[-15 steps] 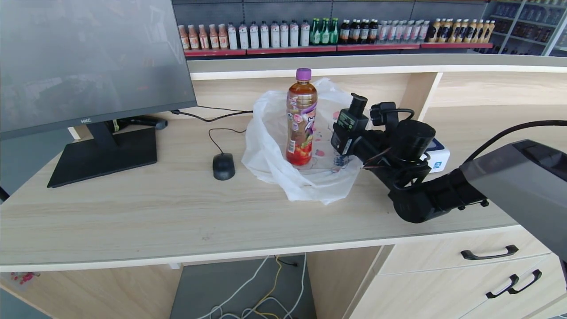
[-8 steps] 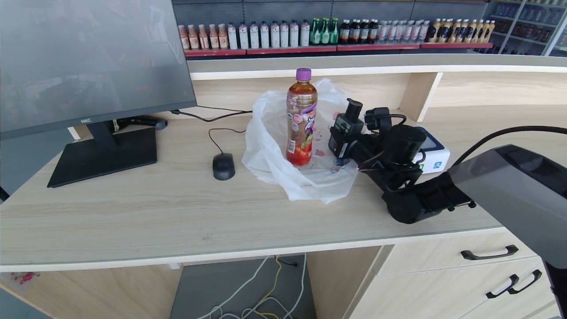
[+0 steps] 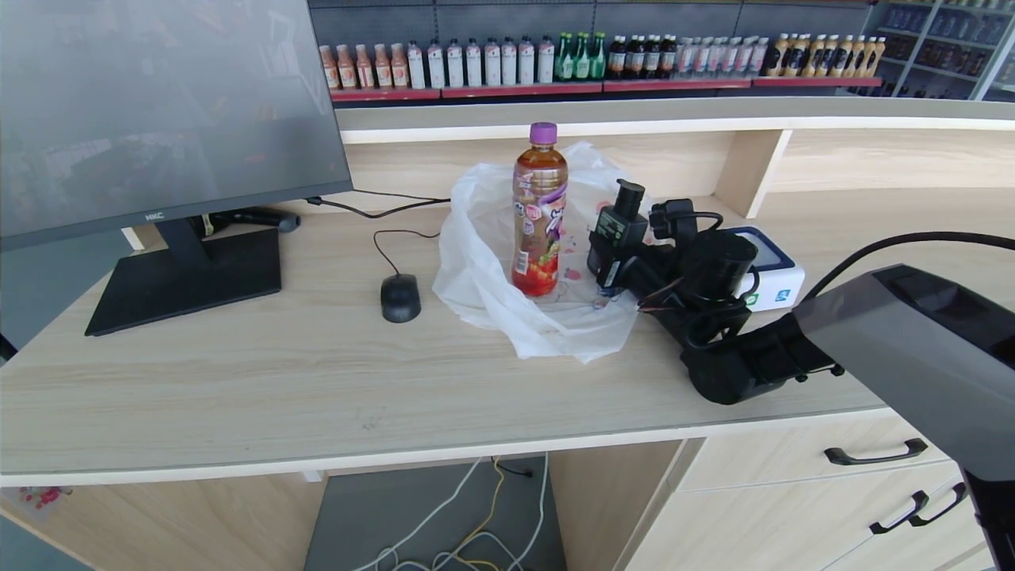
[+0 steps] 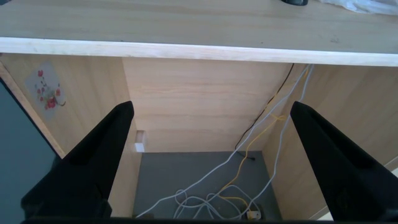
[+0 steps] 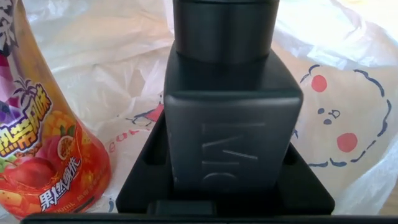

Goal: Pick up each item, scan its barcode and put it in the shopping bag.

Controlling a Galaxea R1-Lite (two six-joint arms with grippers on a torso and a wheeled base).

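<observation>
Bottle of fruit tea (image 3: 539, 222) stands upright inside white shopping bag (image 3: 484, 270) on counter (image 3: 238, 373). Right gripper (image 3: 617, 252) just beside it low in the bag, apparently clamped on a dark square bottle (image 5: 231, 137). Left gripper (image 4: 211, 109) out in front of counter edge, jaws spread wide, holding nothing.

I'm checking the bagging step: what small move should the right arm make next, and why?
Probably lower the right pincer slightly and let go. It holds the black bottle upright, low in the open shopping bag, beside the upright tea bottle standing in it, so a short drop should set it down there.
</observation>
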